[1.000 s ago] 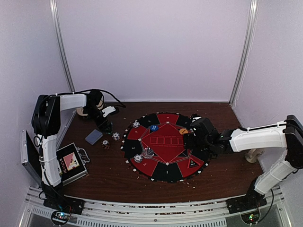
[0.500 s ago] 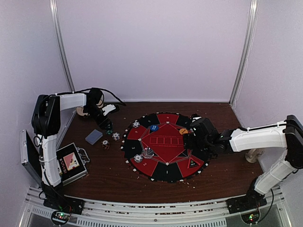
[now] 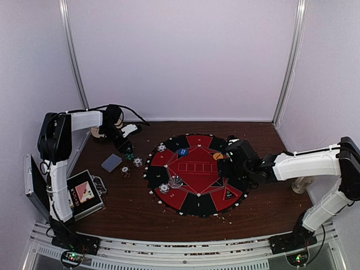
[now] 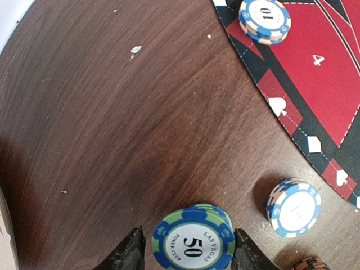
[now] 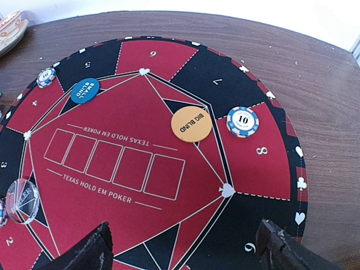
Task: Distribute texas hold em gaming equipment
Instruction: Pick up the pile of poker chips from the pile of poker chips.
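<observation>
A stack of blue-and-green "50" poker chips (image 4: pixel 194 244) stands on the wood table between the fingers of my left gripper (image 4: pixel 189 253). The right finger is against it and a thin gap shows on the left. From above, the left gripper (image 3: pixel 128 150) is just left of the round red-and-black mat (image 3: pixel 197 194). A white-and-blue "10" stack (image 4: pixel 293 207) stands beside it. Another "10" stack (image 4: pixel 264 19) lies on the mat's edge. Grey-blue cards (image 3: pixel 111 162) lie close by. My right gripper (image 5: pixel 185 253) hangs open over the mat, near the orange button (image 5: pixel 192 124), a "10" chip stack (image 5: pixel 242 121) and the blue button (image 5: pixel 85 90).
An open metal case (image 3: pixel 84 194) lies at the left near edge. A beige dish (image 5: pixel 11 25) sits behind the mat on the left. A beige object (image 3: pixel 302 184) stands under the right arm. A clear round marker (image 5: pixel 22 199) rests on the mat's left part.
The left gripper's jaws have drawn in around the "50" chip stack. The right arm has not moved.
</observation>
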Available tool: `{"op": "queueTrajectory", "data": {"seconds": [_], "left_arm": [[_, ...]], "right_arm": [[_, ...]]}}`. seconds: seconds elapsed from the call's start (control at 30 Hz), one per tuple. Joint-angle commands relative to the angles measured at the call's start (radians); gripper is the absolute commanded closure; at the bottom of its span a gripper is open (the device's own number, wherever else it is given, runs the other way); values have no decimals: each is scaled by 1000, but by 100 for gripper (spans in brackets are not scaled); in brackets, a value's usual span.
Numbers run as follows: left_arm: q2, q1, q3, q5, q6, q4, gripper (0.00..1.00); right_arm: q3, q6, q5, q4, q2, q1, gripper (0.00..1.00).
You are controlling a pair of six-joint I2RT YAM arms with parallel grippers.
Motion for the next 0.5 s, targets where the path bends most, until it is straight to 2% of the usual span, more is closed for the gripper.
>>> {"op": "queueTrajectory", "data": {"seconds": [0.0,0.47], "left_arm": [[-29,8,22,7,-8,21,48],[-52,8,8,5,-4,20,62]], "right_arm": [[17,0,5,3,-2,5,11],[20,-2,5,2,0,5,10]]}}
